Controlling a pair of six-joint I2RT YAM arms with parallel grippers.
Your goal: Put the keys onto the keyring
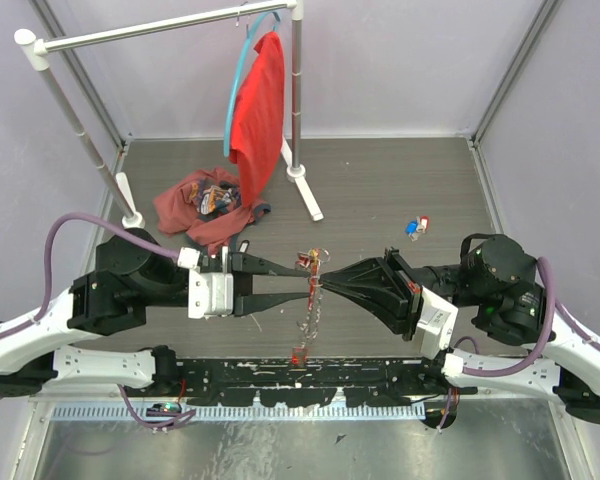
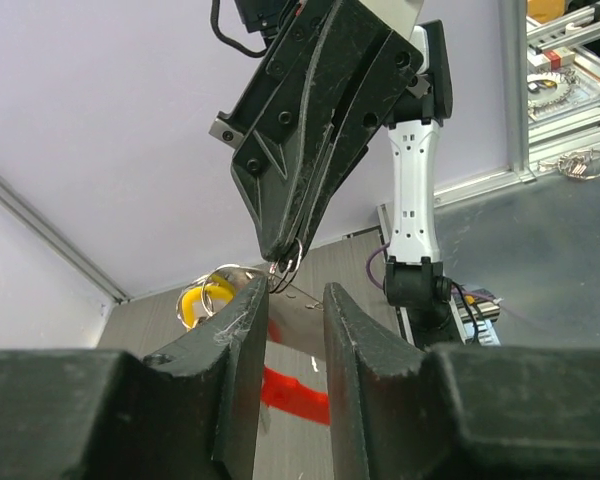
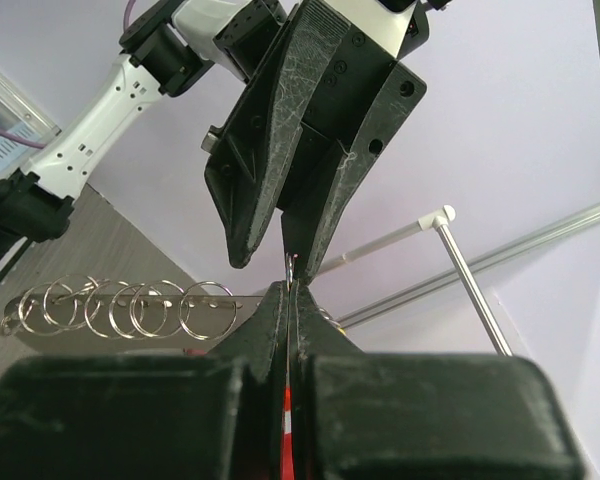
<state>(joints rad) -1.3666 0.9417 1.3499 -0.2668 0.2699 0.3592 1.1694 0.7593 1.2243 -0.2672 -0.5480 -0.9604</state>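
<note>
The keyring's thin ring (image 3: 292,263) is pinched edge-on in my right gripper (image 3: 291,288), which is shut on it. Its metal strip with split rings and red strap tag (image 1: 300,354) hang below over the table. My left gripper (image 1: 310,279) faces the right gripper (image 1: 326,284) tip to tip. In the left wrist view my left gripper (image 2: 293,290) stands open, with the ring (image 2: 290,262) just beyond its tips and the red tag (image 2: 295,395) seen through the gap. Two keys (image 1: 417,227) with blue and red heads lie at the right. A small key bunch (image 1: 306,260), one part yellow (image 2: 202,298), sits beside the left fingertips.
A clothes rack (image 1: 298,120) with a red garment (image 1: 260,110) on a blue hanger stands at the back. A heap of clothes (image 1: 205,200) lies by its foot. Several split rings (image 3: 120,305) show in a row at the left of the right wrist view.
</note>
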